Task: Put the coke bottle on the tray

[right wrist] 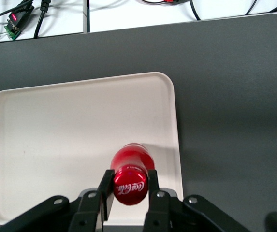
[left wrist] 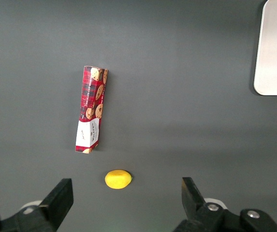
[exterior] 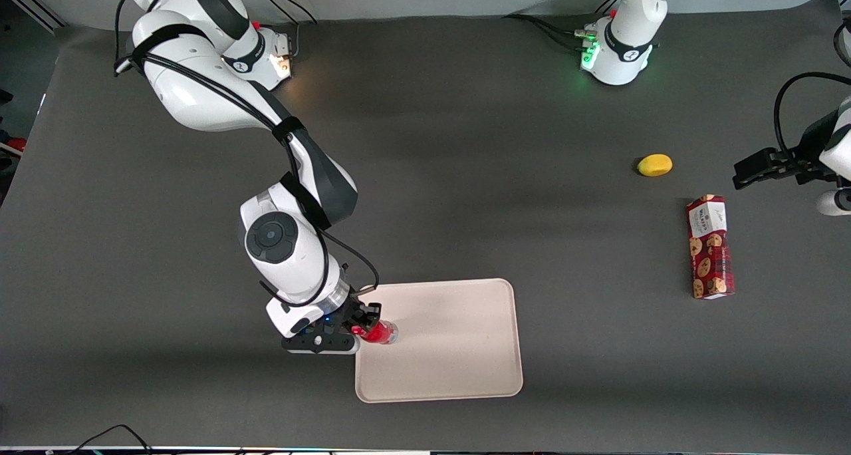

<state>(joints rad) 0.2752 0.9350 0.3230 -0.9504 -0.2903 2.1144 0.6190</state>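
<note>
- The gripper (exterior: 362,328) is clamped on the coke bottle (exterior: 380,332), one finger on each side of its neck just under the red cap, as the right wrist view shows (right wrist: 130,181).
- The bottle is over the tray (exterior: 459,375), just inside the tray's edge toward the working arm's end of the desk (exterior: 465,175).
- In the right wrist view the bottle is tilted, with its body above the pale tray surface (right wrist: 56,140) and a faint shadow beside it.
- I cannot tell from these views whether the clear base already rests on the tray or hangs slightly above it.
- My judgement: the carrying part of the task looks essentially done, since the bottle is within the tray's rim.
- What seems left is to settle the base on the surface if it is not there yet, let go, and lift the gripper away without tipping the bottle.
- The cookie box (exterior: 710,247) and a yellow lemon-like fruit (exterior: 655,165) lie well apart from the tray, toward the parked arm's end, and play no part here.
</note>
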